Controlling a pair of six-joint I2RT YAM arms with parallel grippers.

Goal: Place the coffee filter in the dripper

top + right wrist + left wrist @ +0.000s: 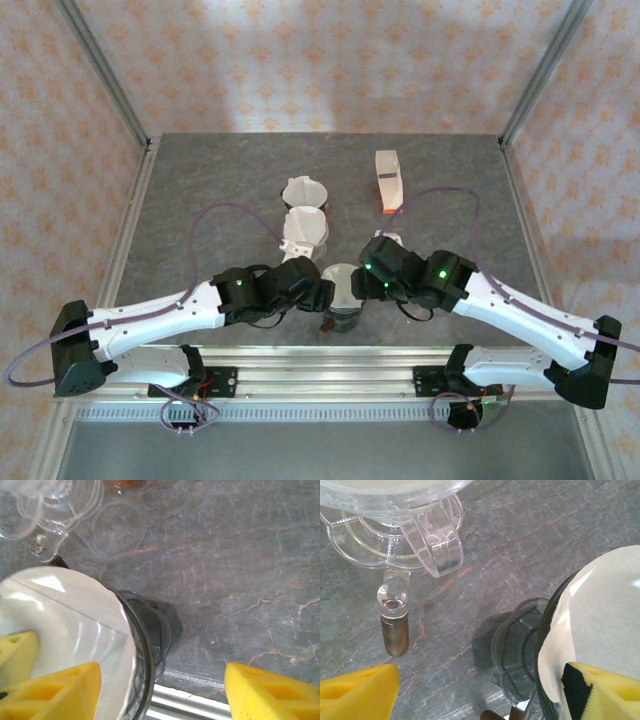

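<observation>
Nearest to me, the left pincer point(480, 680) stands wide open and grips nothing. One yellow finger is down inside the coffee filter point(605, 615) and seems to rest on the paper, while the other hangs outside over the bare surface point(240, 570). The right pincer point(162, 672) comes in from the opposite side. It is also well open and holds nothing, with one finger over the paper and the other out beyond the rim. The filter already sits in the dark dripper point(141, 650), close to the near edge, with its top lip above the rim.

I judge the step in hand to be seating the paper. I want light downward pressure from the inside fingers, so the cone settles against the wall without creasing or tearing. Both pincers should be kept from closing, since a pinch could pull the paper up when they leave. When I withdraw, I should go straight up, one arm at a time, and watch that the dripper does not tip towards its handle.

Farther back, a clear glass vessel point(395, 525) stands near enough to be clipped by a sideways swing. A white block with an orange end point(388, 180) lies well apart.
</observation>
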